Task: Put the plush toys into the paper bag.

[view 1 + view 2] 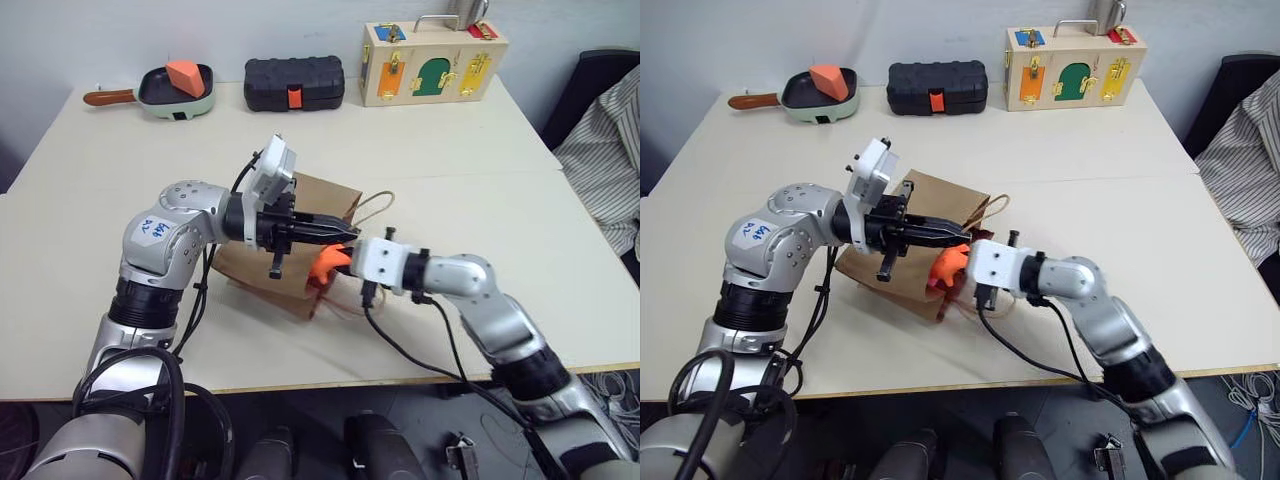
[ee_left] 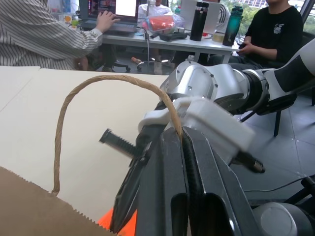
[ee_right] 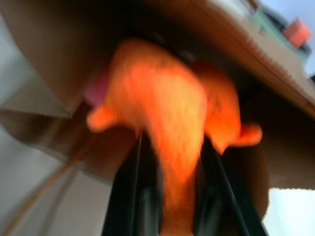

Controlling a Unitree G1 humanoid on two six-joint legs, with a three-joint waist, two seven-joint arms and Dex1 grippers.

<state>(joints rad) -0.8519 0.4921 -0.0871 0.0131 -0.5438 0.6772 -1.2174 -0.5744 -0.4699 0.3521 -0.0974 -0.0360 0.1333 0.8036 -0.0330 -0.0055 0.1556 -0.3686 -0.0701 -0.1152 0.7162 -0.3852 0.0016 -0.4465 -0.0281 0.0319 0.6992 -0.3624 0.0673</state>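
My right gripper (image 3: pixel 172 196) is clamped on the orange plush toy (image 3: pixel 172 108), both black fingers squeezing its soft body, and I've got it right at the mouth of the paper bag (image 1: pixel 930 195). My left gripper (image 1: pixel 345 234) is shut on one twine handle (image 2: pixel 106 81), lifting that edge so the mouth gapes toward the toy.

To do this well, I'd hold the left hand steady and high so the opening doesn't sag. Then I'd push the toy deep past the rim before letting go. If I let go too near the edge, I reckon it could roll back out onto the table (image 1: pixel 90 240).

The toy is fuzzy and rounded with small stubby limbs, and it gives under the fingers. There's a hint of pink behind it inside the bag, possibly the other plush, though I can't be sure. The bag is thin brown kraft paper with a serrated top edge, lying on its side, and it will crumple if nudged. The handle is a thin tan twisted loop.
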